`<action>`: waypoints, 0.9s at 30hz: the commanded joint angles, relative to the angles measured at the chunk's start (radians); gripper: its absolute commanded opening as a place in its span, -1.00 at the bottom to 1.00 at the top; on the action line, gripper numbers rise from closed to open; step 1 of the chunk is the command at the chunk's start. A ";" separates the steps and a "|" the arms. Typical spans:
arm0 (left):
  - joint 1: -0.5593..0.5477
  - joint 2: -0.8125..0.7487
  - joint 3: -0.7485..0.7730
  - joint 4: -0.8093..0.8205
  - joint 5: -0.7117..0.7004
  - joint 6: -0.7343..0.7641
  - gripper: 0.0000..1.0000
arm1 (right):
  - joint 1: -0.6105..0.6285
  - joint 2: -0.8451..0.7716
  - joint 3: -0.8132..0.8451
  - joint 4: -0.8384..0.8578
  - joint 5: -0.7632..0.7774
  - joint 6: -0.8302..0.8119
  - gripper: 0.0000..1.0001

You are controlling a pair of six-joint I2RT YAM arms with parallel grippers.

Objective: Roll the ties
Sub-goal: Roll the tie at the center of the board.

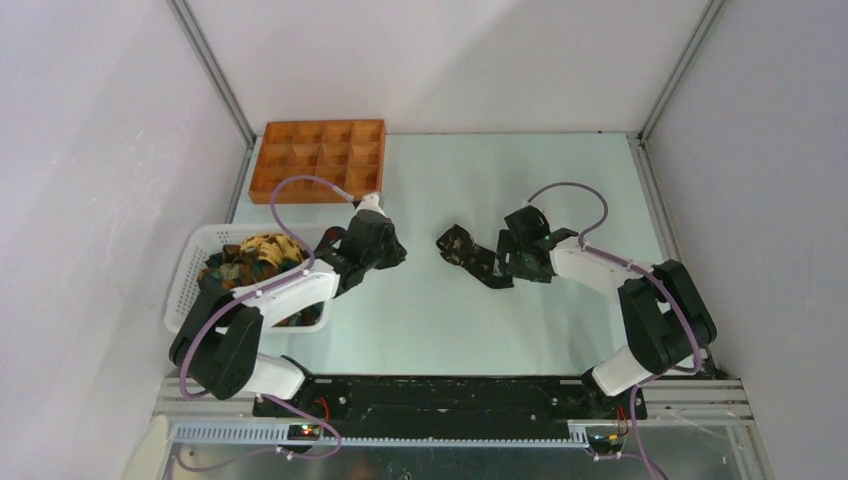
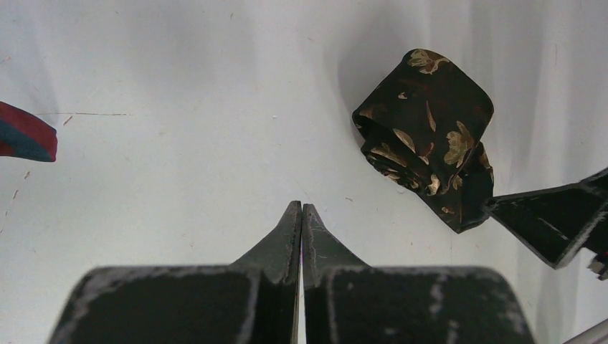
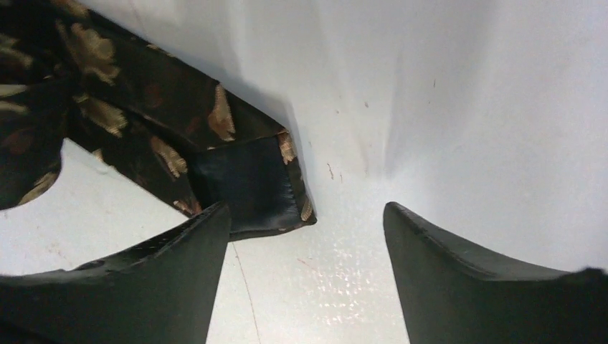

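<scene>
One dark tie (image 1: 462, 247) with a gold leaf print lies partly rolled on the table's middle. The left wrist view shows its roll (image 2: 426, 136), with a tail running toward the right arm. My right gripper (image 3: 307, 215) is open just over the table. The tie's flat tail end (image 3: 244, 186) lies against the tip of its left finger (image 3: 193, 251), and reaches into the gap between the fingertips. My left gripper (image 2: 302, 206) is shut and empty, hanging left of the roll and apart from it. More ties (image 1: 255, 262) are heaped in the basket.
A white mesh basket (image 1: 195, 260) stands at the left beside my left arm. An orange compartment tray (image 1: 318, 160) sits at the back left. A red and blue scrap of fabric (image 2: 25, 134) shows at the left edge of the left wrist view.
</scene>
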 commanded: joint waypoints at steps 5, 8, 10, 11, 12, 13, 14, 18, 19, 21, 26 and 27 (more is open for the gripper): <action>0.003 -0.043 0.021 0.014 -0.028 0.010 -1.00 | 0.013 -0.075 0.223 0.070 -0.161 -0.355 0.99; 0.006 -0.081 0.019 -0.028 -0.064 -0.001 -1.00 | 0.023 -0.007 0.315 0.072 -0.298 -0.508 0.99; 0.006 -0.116 0.012 -0.053 -0.096 -0.013 -1.00 | 0.046 0.043 0.375 0.072 -0.375 -0.608 0.99; 0.007 -0.129 0.000 -0.057 -0.120 -0.018 -1.00 | 0.064 0.060 0.406 0.072 -0.399 -0.632 0.99; 0.012 -0.153 -0.008 -0.063 -0.127 -0.025 -1.00 | 0.072 0.095 0.436 0.071 -0.404 -0.687 0.99; 0.015 -0.166 -0.022 -0.064 -0.138 -0.028 -1.00 | 0.086 0.131 0.449 0.073 -0.408 -0.709 0.99; 0.022 -0.188 -0.029 -0.070 -0.143 -0.032 -1.00 | 0.092 0.147 0.476 0.072 -0.414 -0.750 0.99; 0.039 -0.237 -0.064 -0.084 -0.155 -0.035 -1.00 | 0.106 0.229 0.543 0.059 -0.455 -0.831 0.99; 0.041 -0.243 -0.068 -0.086 -0.155 -0.035 -1.00 | 0.110 0.244 0.550 0.051 -0.455 -0.851 0.99; 0.046 -0.258 -0.078 -0.090 -0.159 -0.034 -1.00 | 0.114 0.259 0.559 0.049 -0.460 -0.875 0.99; 0.049 -0.269 -0.094 -0.087 -0.153 -0.038 -1.00 | 0.128 0.306 0.594 -0.009 -0.442 -0.916 0.99; 0.050 -0.269 -0.095 -0.086 -0.153 -0.040 -1.00 | 0.130 0.315 0.595 -0.017 -0.437 -0.924 0.99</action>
